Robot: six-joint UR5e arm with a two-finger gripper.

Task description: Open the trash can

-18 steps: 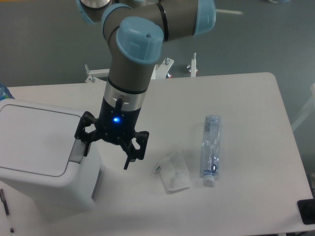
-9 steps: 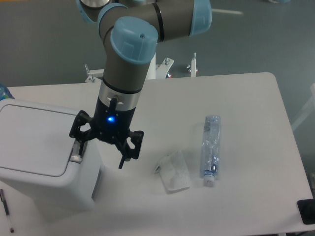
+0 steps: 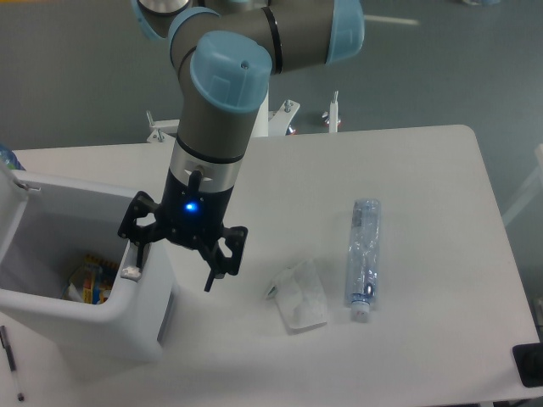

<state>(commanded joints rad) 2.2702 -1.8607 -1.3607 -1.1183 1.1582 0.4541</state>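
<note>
Now, nearest the camera at the bottom left edge, a thin dark pen [image 3: 10, 363] lies on the white table [image 3: 424, 356], and at the bottom right corner a small black object [image 3: 530, 365] pokes into view. Just behind the pen stands the trash can [image 3: 127, 326], a boxy white bin at the table's left side, and it is open: the inside is on show, with colourful wrappers [image 3: 89, 284] lying at the bottom. Its lid [image 3: 10, 216] stands tipped up along the far left edge. On the bin's right rim sits a small grey latch [image 3: 130, 272].

Right there is the gripper [image 3: 173, 264], black with a blue light glowing on its body. Its fingers are spread wide, one fingertip [image 3: 136, 257] down at the latch on the rim, the other hanging outside the bin over the tabletop. It grips nothing.

Further right, a crumpled clear plastic bag [image 3: 299, 294] lies flat, and just beside it a squashed clear bottle [image 3: 363, 257] with its white cap pointing toward the camera. Farther back, the grey arm with light blue joint caps [image 3: 231, 72] rises over the table's far edge, with metal brackets [image 3: 331, 114] behind it.
</note>
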